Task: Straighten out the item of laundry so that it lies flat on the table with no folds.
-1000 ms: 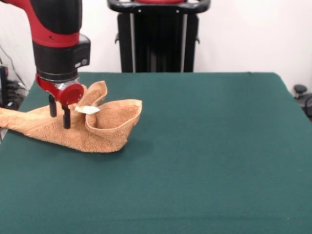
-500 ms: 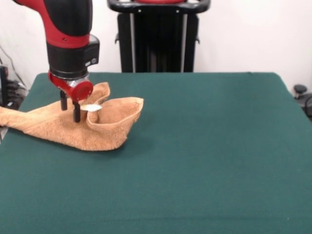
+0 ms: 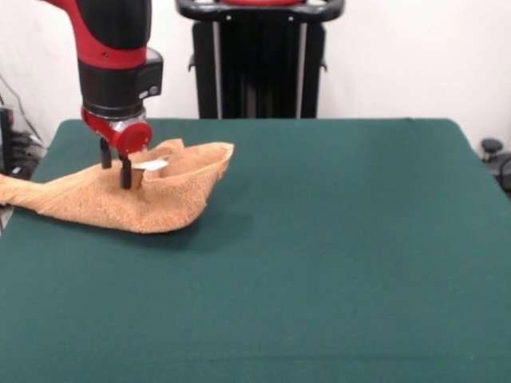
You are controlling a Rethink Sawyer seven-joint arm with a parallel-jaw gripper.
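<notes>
Upper left of the frame, the gripper [image 3: 115,172] hangs with its two dark fingers [image 3: 125,173] spread slightly apart, tips down against the raised folds of the towel [image 3: 120,203], which lies bunched along the table's [image 3: 335,239] left edge.

Towel [image 3: 120,203]: orange-tan, bunched and folded, lying at the table's far left; its left end reaches the left edge.
Label [image 3: 154,165]: small white tag on the towel's raised fold.
Gripper [image 3: 115,171]: two dark fingers slightly apart, tips at the towel's raised fold.
Table [image 3: 335,239]: dark green top.
</notes>
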